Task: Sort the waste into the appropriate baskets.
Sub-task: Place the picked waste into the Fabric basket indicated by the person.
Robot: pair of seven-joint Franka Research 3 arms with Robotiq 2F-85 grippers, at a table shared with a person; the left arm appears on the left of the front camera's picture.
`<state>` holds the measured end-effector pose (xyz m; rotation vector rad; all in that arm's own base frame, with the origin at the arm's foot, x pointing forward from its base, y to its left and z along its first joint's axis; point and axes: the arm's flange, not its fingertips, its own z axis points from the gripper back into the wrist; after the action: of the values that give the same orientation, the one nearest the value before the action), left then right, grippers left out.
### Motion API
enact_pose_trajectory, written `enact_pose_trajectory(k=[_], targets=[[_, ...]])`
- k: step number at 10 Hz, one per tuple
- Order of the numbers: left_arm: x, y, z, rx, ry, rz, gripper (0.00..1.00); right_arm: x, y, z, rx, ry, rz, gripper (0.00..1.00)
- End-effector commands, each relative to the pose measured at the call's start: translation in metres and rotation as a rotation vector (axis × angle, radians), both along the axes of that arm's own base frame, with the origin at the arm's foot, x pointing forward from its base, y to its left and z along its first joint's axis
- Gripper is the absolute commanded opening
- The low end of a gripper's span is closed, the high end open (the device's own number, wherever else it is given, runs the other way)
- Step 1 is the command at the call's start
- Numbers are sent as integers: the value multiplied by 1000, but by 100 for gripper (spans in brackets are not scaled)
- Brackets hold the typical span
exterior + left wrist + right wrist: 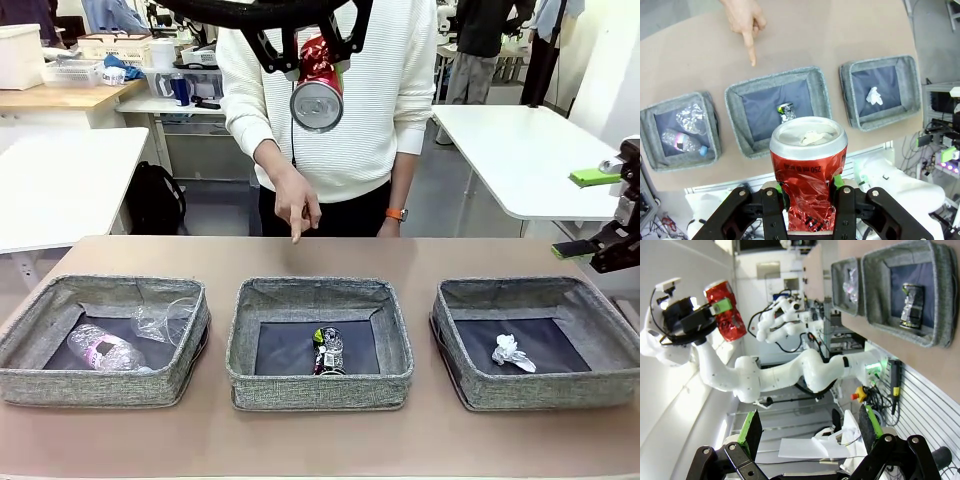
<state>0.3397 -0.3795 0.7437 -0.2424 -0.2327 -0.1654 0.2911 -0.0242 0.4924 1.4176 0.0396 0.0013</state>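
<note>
High above the table, my left gripper (315, 55) is shut on a crumpled red drink can (318, 88), seen close up as the red can (808, 170) between the green pads. Below stand three grey baskets. The left basket (100, 388) holds a clear bottle (105, 352) and a clear cup (165, 320). A dark can (328, 350) lies in the middle basket (320, 392), directly under the red can in the left wrist view. The right basket (540, 392) holds a white paper wad (512, 352). My right gripper (810, 432) hangs open and empty off the table's right edge.
A person stands at the far side, one hand (297, 208) pointing a finger down at the table just behind the middle basket. White tables stand at the back left and back right. Bare tabletop lies in front of and between the baskets.
</note>
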Motion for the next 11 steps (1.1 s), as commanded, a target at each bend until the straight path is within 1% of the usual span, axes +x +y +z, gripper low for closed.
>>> enact_pose_trajectory(k=[1,2,3,5,6,7,8,9,10,11], targets=[[-2,3,1,5,-9,11,30,0,2,5,16,15,-3,100],[0,0,0,0,0,0,30,0,2,5,16,15,-3,100],[-3,-4,-27,38,-26,13,30,0,2,5,16,15,-3,100],[-19,0,-78,29,-73,15,30,0,2,5,16,15,-3,100],[-31,4,-113,46,-110,51,30,0,2,5,16,15,-3,100],[-39,7,-144,55,-123,48,30,0,2,5,16,15,-3,100],[-45,13,-171,76,-162,91,30,0,2,5,16,15,-3,100],[-46,18,-194,65,-177,80,30,0,2,5,16,15,-3,100],[-40,21,-218,67,-203,70,30,0,2,5,16,15,-3,100],[-30,24,-240,73,-214,100,30,0,2,5,16,15,-3,100]])
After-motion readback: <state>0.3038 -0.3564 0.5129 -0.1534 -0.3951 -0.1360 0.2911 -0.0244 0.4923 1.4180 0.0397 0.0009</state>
